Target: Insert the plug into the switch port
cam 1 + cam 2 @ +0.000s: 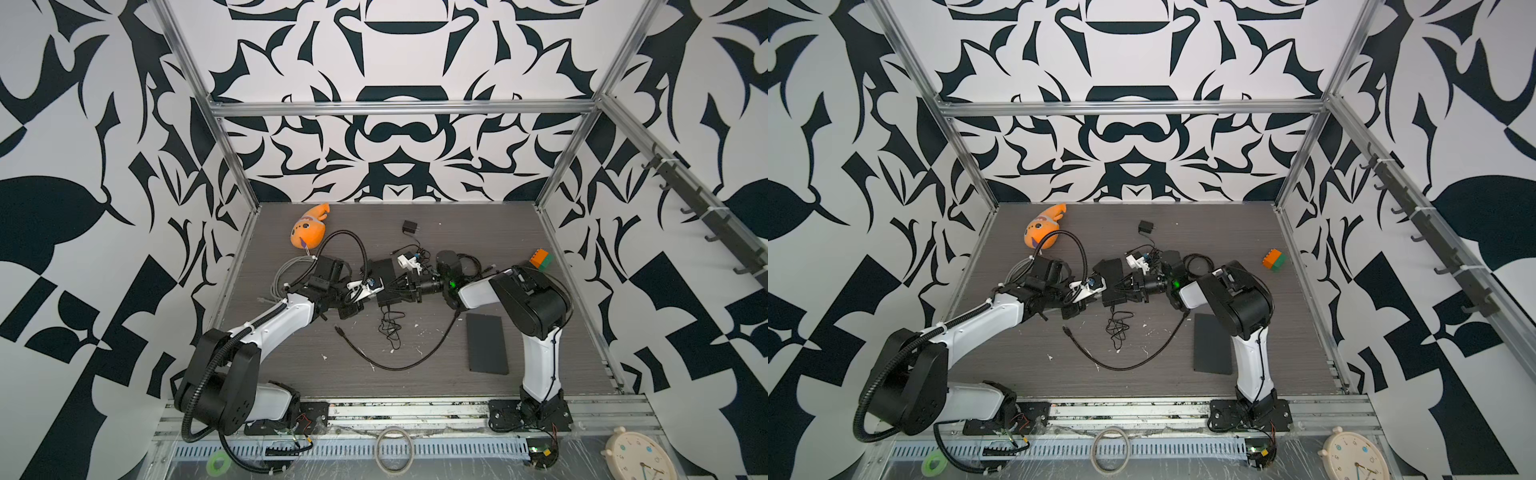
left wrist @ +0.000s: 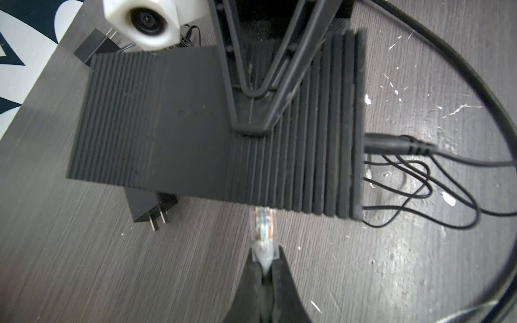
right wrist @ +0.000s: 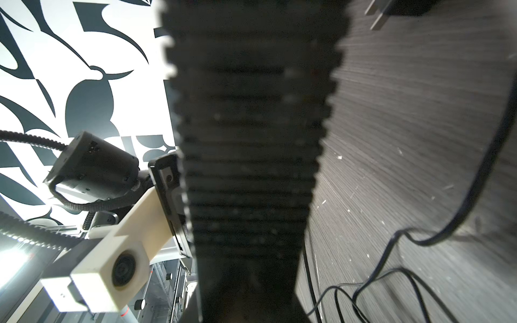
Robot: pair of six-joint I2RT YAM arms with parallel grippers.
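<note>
Now our left pincer is clamped tight on the plug, its nose right at the edge of the switch, lined up to go in; our right pincer, part closed, grips the switch body, likely bracing it against the push.

B/w patterned walls, alu frame, prob. grey woodgrain tabletop.

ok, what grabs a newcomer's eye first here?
First, the loud black-and-white patterned walls all round the cell. Then, mid-table, the two arms meet: the right claw is clamped on the ribbed black switch box, and the left claw pinches a clear plug with its tip at the box's side. The orange toy fish at the back left stands out too.
</note>
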